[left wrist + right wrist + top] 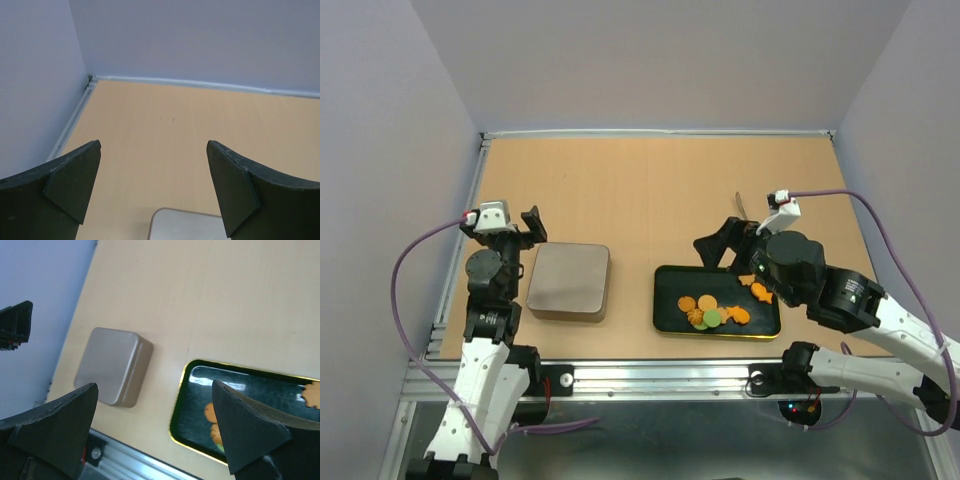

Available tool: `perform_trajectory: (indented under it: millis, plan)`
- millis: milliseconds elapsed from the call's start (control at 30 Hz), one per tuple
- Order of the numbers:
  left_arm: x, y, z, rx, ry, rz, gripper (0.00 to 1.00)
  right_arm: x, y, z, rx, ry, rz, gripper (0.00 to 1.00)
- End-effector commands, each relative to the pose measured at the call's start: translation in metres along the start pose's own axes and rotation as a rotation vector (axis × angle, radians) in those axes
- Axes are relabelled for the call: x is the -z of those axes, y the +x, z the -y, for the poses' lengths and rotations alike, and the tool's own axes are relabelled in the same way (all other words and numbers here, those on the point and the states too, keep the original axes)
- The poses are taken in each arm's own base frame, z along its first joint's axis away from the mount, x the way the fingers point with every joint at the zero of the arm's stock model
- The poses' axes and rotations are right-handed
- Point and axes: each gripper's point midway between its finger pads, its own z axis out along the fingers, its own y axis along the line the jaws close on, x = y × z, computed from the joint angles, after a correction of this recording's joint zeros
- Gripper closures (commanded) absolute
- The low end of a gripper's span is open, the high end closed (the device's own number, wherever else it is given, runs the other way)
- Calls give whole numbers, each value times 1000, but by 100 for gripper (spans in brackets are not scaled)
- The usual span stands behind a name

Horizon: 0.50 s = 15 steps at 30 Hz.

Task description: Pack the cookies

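Observation:
Several cookies (712,310), orange and green, lie in a black tray (672,297) with a gold rim at the near right; part of the tray (195,405) and orange cookies (210,413) show in the right wrist view. A closed grey tin (569,281) sits at the near left, also seen in the right wrist view (112,365) and by its corner in the left wrist view (185,226). My left gripper (518,226) is open and empty above the tin's far left side. My right gripper (716,250) is open and empty over the tray's far edge.
White walls enclose the wooden table on three sides. A metal rail (620,375) runs along the near edge. A thin dark stick (740,206) lies beyond the right gripper. Purple cables loop from both wrists.

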Motion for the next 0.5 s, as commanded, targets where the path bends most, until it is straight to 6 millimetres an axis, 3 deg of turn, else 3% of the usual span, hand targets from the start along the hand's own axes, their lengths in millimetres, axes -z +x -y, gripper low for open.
perform_trajectory:
  millis: [0, 133, 200, 233, 300, 367, 400, 433, 467]
  plan:
    - [-10, 16, -21, 6, -118, 93, 1, 6, -20, 25, 66, 97, 111, 0]
    - [-21, 45, -23, -48, -120, 53, 1, 12, -38, 34, 62, 150, 184, 0]
    - [-25, 46, -21, -36, -117, 75, 1, 8, -38, 37, 88, 179, 186, 0]
    - [-27, 60, -23, -30, -127, 47, 1, 7, -40, 35, 108, 184, 185, 0]
    - [-30, 59, -23, -13, -132, 76, 1, 0, -36, 33, 142, 198, 164, 0]
    - [-32, 73, -23, -29, -130, 50, 1, -2, -38, 32, 156, 208, 161, 0]
    - [-34, 70, -24, -32, -133, 71, 1, -3, -39, 32, 159, 215, 162, 0]
    - [-34, 85, -25, -50, -138, 37, 1, -3, -41, 29, 155, 214, 163, 0]
    - [-35, 88, -27, -50, -147, 37, 1, -3, -43, 28, 153, 214, 166, 0]
